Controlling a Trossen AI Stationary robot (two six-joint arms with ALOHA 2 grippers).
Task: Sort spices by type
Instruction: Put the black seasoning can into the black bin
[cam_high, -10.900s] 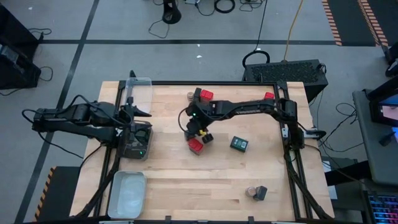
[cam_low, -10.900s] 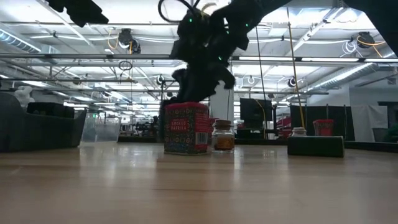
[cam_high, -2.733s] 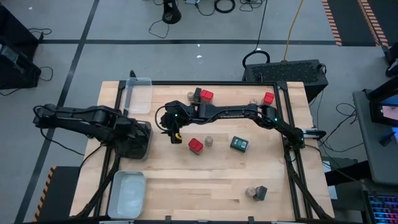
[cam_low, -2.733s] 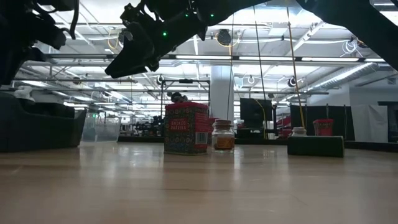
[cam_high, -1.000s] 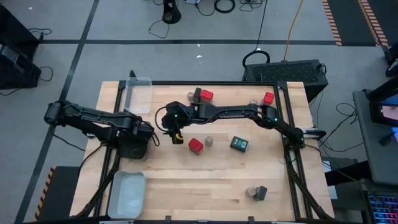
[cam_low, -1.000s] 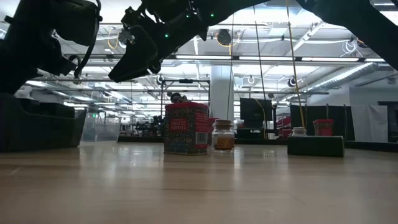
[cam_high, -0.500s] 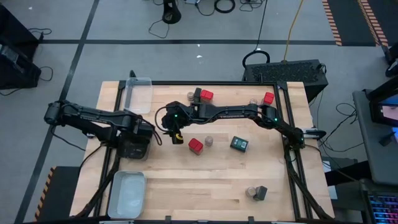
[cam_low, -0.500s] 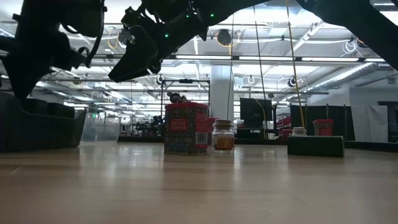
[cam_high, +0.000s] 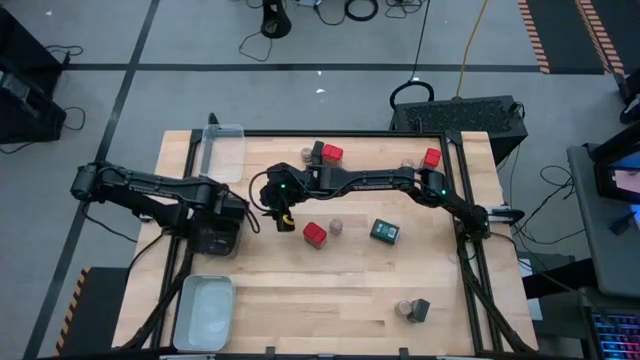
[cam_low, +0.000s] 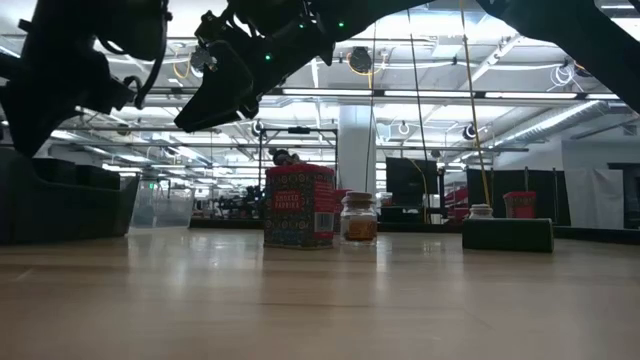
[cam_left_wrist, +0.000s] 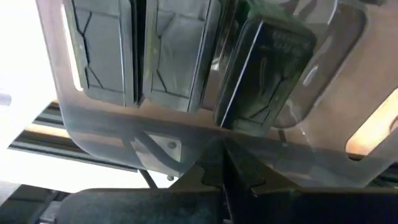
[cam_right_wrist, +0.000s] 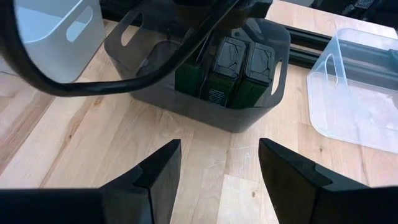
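Your right gripper (cam_high: 283, 216) is hovering open and empty beside the dark bin (cam_high: 199, 238), which is holding three dark tins (cam_right_wrist: 231, 73); left gripper (cam_high: 237, 212) is sitting closed at its rim; retract it, then send right toward the red tin (cam_high: 314, 234).

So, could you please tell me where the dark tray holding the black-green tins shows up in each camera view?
High view: dark tray at the table's left side, partly under the left arm.
Low view: its dark wall at far left.
Left wrist view: seen from close above, the tray fills the frame.
Right wrist view: the tray ahead of the open right gripper.
Shared landmark: the black-green tins inside.
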